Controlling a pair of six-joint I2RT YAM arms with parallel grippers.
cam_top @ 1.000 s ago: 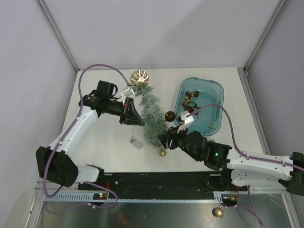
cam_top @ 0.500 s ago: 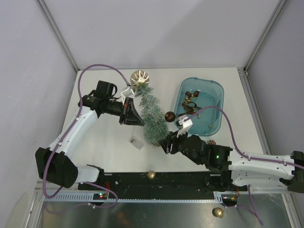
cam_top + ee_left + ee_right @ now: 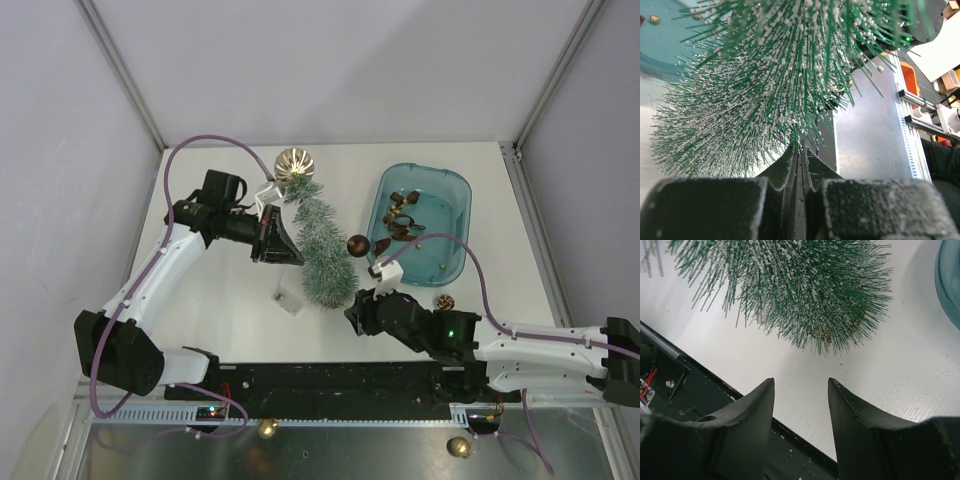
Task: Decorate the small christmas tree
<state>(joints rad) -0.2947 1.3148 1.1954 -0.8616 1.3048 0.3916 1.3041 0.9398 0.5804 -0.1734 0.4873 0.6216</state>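
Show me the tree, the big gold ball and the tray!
tree [image 3: 325, 255]: top view, its bristly middle.
big gold ball [image 3: 294, 163]: top view, its shiny centre.
tray [image 3: 447, 205]: top view, bare floor inside.

We are finding no writing, brand, number or sign that can be read in any view. We are seeing a small tag [image 3: 287, 299] on the table [image 3: 220, 170], at seven o'clock from centre, too small to read.

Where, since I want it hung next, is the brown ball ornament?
In the top view, the brown ball ornament is mid-table, right beside the small christmas tree, in the gap between it and the blue tray to its right.
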